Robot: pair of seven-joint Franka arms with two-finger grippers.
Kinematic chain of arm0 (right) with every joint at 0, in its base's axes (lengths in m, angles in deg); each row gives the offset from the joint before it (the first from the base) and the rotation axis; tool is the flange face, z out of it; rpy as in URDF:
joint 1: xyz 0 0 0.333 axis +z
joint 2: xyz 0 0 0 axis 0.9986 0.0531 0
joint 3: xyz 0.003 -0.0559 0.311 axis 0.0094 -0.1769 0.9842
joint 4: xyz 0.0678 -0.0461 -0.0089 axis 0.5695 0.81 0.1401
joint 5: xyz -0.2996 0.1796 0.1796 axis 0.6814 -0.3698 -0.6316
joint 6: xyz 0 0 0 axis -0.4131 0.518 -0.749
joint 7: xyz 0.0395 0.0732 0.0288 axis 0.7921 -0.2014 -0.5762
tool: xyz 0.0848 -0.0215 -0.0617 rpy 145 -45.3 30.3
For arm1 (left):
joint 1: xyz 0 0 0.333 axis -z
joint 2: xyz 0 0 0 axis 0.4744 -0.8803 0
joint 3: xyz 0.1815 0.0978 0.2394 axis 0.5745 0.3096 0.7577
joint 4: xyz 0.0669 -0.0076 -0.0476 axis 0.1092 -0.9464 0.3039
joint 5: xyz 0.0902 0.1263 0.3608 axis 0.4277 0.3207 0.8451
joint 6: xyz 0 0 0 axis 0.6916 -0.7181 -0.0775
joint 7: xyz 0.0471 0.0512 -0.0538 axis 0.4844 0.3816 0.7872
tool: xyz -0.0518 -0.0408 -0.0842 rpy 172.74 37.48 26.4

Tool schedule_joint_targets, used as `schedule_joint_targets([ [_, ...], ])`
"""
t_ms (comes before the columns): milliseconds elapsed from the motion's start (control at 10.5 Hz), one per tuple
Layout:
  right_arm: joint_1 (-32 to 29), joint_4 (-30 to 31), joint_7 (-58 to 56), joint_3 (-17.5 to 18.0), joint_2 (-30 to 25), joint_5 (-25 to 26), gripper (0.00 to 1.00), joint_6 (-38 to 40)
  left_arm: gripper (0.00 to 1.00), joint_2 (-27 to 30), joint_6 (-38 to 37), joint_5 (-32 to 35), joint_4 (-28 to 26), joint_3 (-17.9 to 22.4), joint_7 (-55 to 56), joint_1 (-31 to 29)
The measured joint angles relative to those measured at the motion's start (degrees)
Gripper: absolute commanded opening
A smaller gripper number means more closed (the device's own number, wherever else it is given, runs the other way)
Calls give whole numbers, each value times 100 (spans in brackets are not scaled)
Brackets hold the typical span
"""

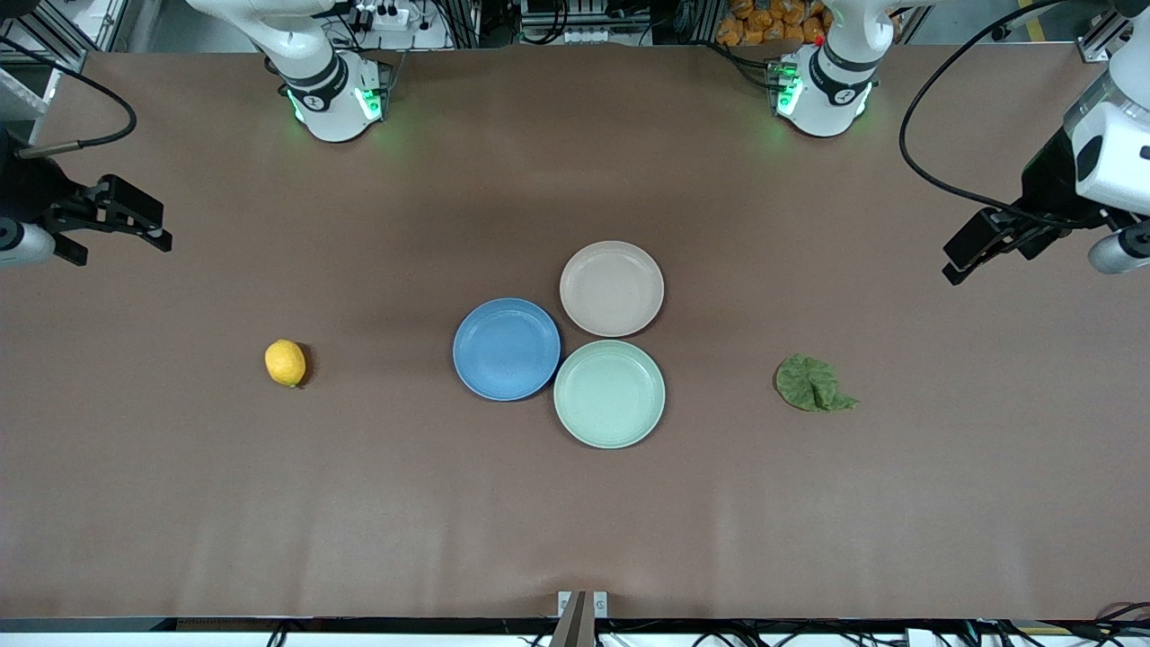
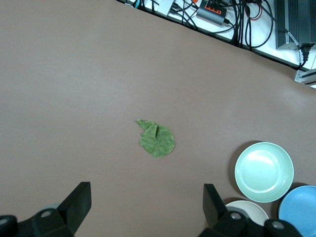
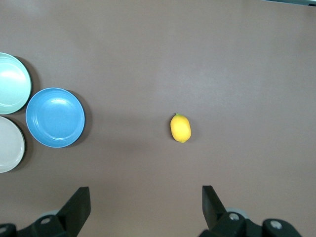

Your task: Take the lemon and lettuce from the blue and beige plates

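- Right hand [image 1: 117,220], fingers apart and empty, hovers at its worktop [image 1: 575,521] end; lemon [image 1: 285,363] lies bare there.
- Left hand [image 1: 975,252], likewise spread, hovers above its end; lettuce [image 1: 813,384] lies there.
- Blue plate [image 1: 507,349] and beige plate [image 1: 612,288] sit empty mid-worktop, touching the mint plate [image 1: 609,394].

In the left wrist view, the beige plate [image 2: 247,210] and blue plate [image 2: 301,207] are cut off.
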Motion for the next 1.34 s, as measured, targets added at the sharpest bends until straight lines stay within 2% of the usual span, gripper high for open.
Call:
schedule_joint_targets([
  [382, 196, 0, 0, -193, -1, 0, 100, -6, 100, 32, -2, -14, 8, -10, -98, 9],
  [1338, 211, 0, 0, -245, -1, -2, 100, -7, 100, 97, -386, -15, 36, -30, -98, 13],
])
